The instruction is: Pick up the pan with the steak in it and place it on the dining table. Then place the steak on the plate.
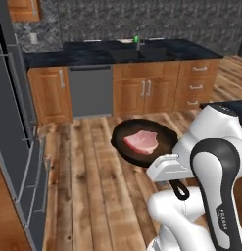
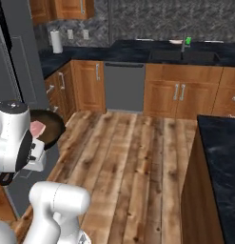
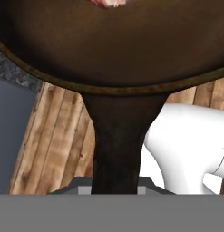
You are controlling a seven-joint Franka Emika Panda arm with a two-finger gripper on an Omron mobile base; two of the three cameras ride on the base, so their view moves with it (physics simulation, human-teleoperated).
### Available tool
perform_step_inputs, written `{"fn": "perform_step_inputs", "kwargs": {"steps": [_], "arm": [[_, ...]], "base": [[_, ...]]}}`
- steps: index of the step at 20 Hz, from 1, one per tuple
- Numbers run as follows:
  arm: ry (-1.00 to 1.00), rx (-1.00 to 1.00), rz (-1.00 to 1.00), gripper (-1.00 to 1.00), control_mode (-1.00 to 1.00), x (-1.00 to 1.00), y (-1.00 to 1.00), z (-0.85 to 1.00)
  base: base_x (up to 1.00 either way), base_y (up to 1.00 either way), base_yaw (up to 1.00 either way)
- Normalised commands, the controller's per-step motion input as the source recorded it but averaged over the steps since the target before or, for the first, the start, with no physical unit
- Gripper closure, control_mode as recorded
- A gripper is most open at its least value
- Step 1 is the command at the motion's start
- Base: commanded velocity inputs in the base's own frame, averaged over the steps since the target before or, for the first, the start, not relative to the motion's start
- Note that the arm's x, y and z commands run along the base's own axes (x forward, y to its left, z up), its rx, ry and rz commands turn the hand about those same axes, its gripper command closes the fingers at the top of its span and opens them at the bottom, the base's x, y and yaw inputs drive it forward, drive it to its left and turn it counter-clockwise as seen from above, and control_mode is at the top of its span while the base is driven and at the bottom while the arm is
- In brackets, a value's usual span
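Observation:
The black pan (image 1: 164, 139) hangs level above the wooden floor, and the pink steak (image 1: 140, 141) lies flat in its middle. My gripper (image 1: 167, 167) is shut on the pan's handle, whose loop end sticks out below my hand. In the right base view the pan (image 2: 53, 126) and steak (image 2: 37, 128) peek out from behind my arm at the left. The hand view looks along the handle into the pan (image 3: 113, 45), with a sliver of steak (image 3: 109, 2) at the top edge. Far across the room stands the kitchen counter (image 1: 93, 51), with a small pale disc that may be the plate (image 2: 176, 42) beside the faucet.
A tall grey fridge (image 1: 10, 122) stands close on the left. A dishwasher (image 1: 90, 90) and wooden cabinets sit under the far counter. A second black-topped counter (image 2: 221, 152) juts in at the right. Between these runs open wooden floor (image 2: 128, 157). A green mug (image 2: 187, 42) stands by the faucet.

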Motion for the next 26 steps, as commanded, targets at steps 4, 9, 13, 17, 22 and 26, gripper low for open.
{"fn": "perform_step_inputs", "kwargs": {"steps": [4, 9, 13, 17, 22, 26], "arm": [[0.0, 0.0, 0.0, 1.0, 1.0, 0.0, 0.0, 0.0], [0.0, 0.0, 0.0, 1.0, 1.0, 0.0, 0.0, 0.0], [0.0, 0.0, 0.0, 1.0, 1.0, 0.0, 0.0, 0.0], [0.0, 0.0, 0.0, 1.0, 1.0, 0.0, 0.0, 0.0], [0.0, 0.0, 0.0, 1.0, 1.0, 0.0, 0.0, 0.0], [0.0, 0.0, 0.0, 1.0, 1.0, 0.0, 0.0, 0.0]], "base": [[1.0, -0.01, 0.0], [1.0, 0.0, 0.0], [1.0, 0.0, 0.0], [1.0, 0.0, 0.0], [1.0, 0.0, 0.0], [1.0, 0.0, 0.0]]}}
